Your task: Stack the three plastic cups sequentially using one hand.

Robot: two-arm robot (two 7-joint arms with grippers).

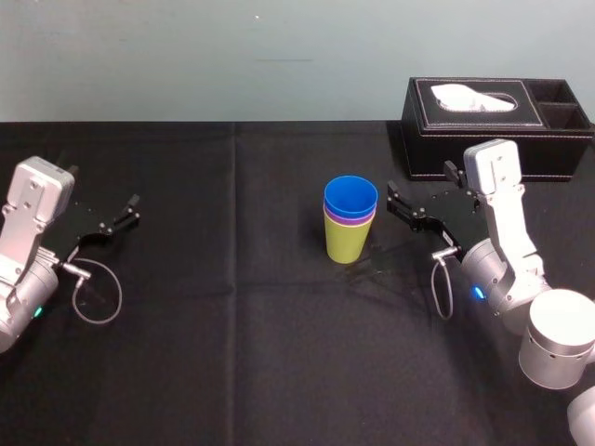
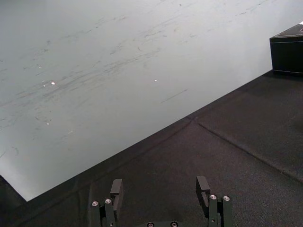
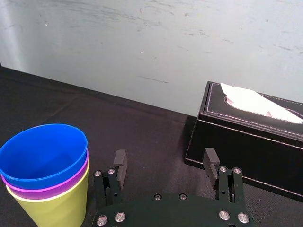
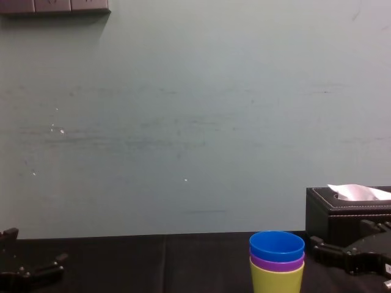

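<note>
From the head view, the three cups stand nested upright near the middle of the black-clothed bench (image 1: 232, 325). The yellow-green cup (image 1: 346, 243) is at the bottom, the purple cup (image 1: 348, 221) sits inside it with just its rim band showing, and the blue cup (image 1: 350, 197) sits inside that on top. The right claw (image 1: 418, 179) hovers just beside the stack on its right, with its jaws spread and holding nothing. Behind it a black tissue box (image 1: 497, 130) holds a white tissue (image 1: 474, 96) in its top slot, with an open side compartment at its right end. The left claw (image 1: 102, 186) hangs well apart at the bench's left side, also spread and holding nothing.

The left wrist view shows the left claw (image 2: 160, 189) with its jaws wide over bare black cloth. A corner of the tissue box (image 2: 287, 54) is far off against the pale wall (image 2: 118, 71).

In the right wrist view, the right claw (image 3: 165, 163) is open, with the gap between its fingers aimed between the stack and the tissue box (image 3: 246, 137). The blue cup (image 3: 45, 153) is hollow inside.

The chest view has the stack side-on, with the blue cup (image 4: 277, 245) over the purple cup (image 4: 278, 264) over the yellow-green cup (image 4: 276, 279). The right claw (image 4: 339, 239) is near the stack's right, in front of the tissue box (image 4: 342, 213).
</note>
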